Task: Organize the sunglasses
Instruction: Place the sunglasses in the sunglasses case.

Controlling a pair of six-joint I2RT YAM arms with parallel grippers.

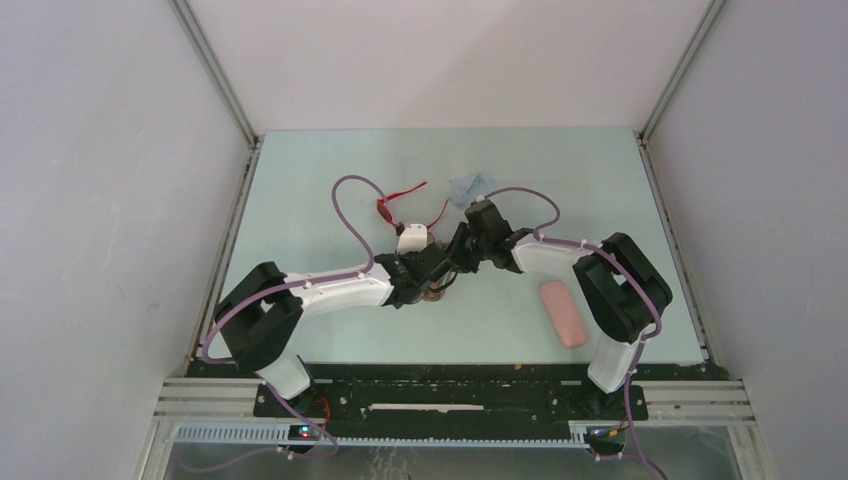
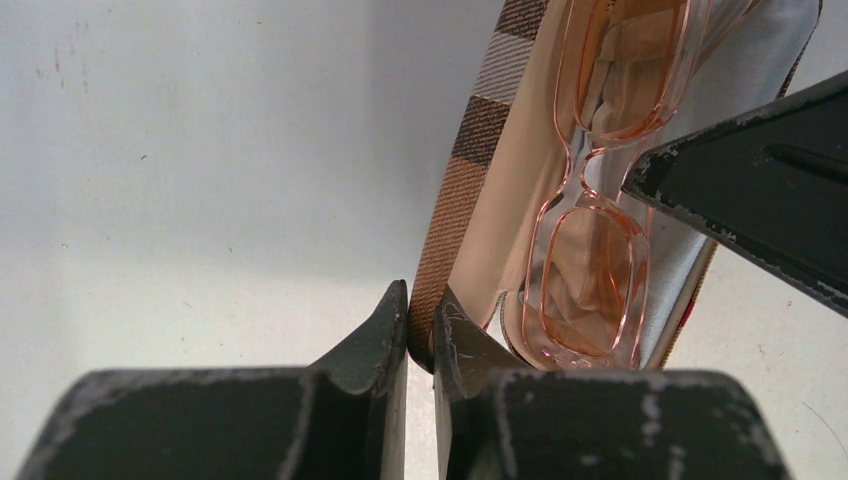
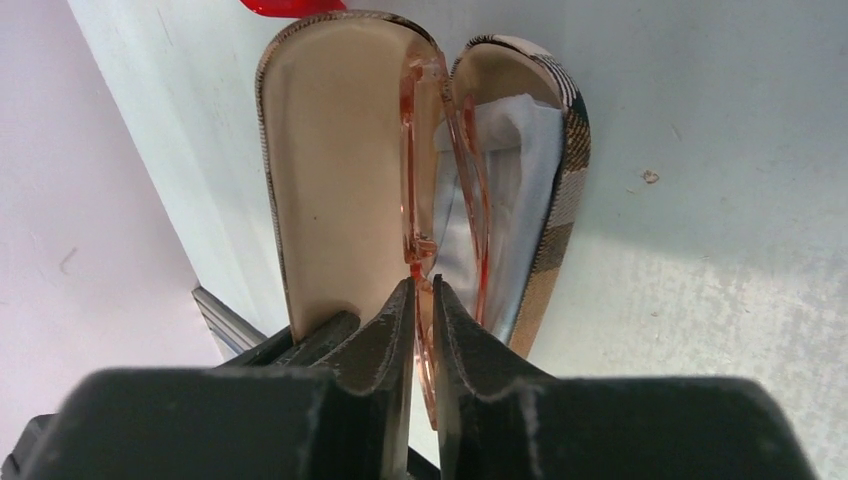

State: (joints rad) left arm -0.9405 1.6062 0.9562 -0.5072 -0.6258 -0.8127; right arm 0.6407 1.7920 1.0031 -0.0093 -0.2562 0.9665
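Note:
The slim sunglasses with orange-tinted lenses [image 2: 590, 280] stand on edge inside the open plaid case [image 2: 470, 170]. My left gripper [image 2: 420, 305] is shut on the edge of the case's lid. My right gripper [image 3: 422, 292] is shut on the middle of the orange-tinted sunglasses [image 3: 412, 160], between the tan lid [image 3: 330, 170] and the case's base, which holds a pale cloth [image 3: 505, 190]. In the top view both grippers [image 1: 445, 275] meet at mid-table and hide the case. The red sunglasses [image 1: 398, 205] lie open on the table behind them.
A pink oblong case [image 1: 565, 313] lies at the front right by the right arm. A pale blue cloth [image 1: 470, 187] lies at the back, right of the red sunglasses. One finger [image 2: 760, 190] of the right gripper crosses the left wrist view. White walls enclose the table.

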